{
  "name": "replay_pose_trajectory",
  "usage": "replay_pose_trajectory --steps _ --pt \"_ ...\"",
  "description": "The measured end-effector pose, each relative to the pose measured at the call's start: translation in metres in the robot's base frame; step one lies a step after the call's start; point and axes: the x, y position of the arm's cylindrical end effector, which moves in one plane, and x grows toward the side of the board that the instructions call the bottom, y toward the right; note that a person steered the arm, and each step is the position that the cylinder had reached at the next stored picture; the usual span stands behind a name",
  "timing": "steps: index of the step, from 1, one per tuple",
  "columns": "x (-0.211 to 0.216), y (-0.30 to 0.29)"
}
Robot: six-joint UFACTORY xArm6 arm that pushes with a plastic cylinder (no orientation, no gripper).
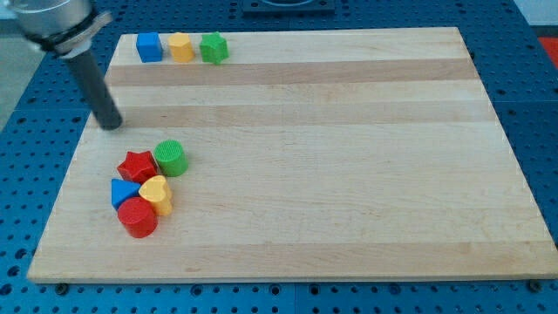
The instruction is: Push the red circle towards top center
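Observation:
The red circle (138, 217) lies near the board's bottom left, lowest in a tight cluster. It touches a yellow heart (157, 194) to its upper right and a blue triangle (123, 192) above it. A red star (137, 166) and a green circle (171, 158) sit at the top of that cluster. My tip (111, 125) rests on the board at its left edge, above the cluster and apart from it, well above the red circle.
A blue cube (149, 47), a yellow hexagon (180, 47) and a green star block (214, 48) stand in a row at the board's top left. The wooden board (349, 157) lies on a blue perforated table.

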Motion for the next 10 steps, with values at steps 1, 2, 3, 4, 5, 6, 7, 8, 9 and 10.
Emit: replay_pose_trajectory --steps 1,2,3,4,5,6,7,8,9,10 --pt "0.044 -0.019" --pt "0.093 -0.022" --pt "0.136 -0.007" --pt "0.156 0.029" --pt "0.157 0.060" --pt "0.157 0.082" --pt "0.157 0.107" --pt "0.154 0.129" --pt "0.141 0.145" --pt "0.123 0.162"
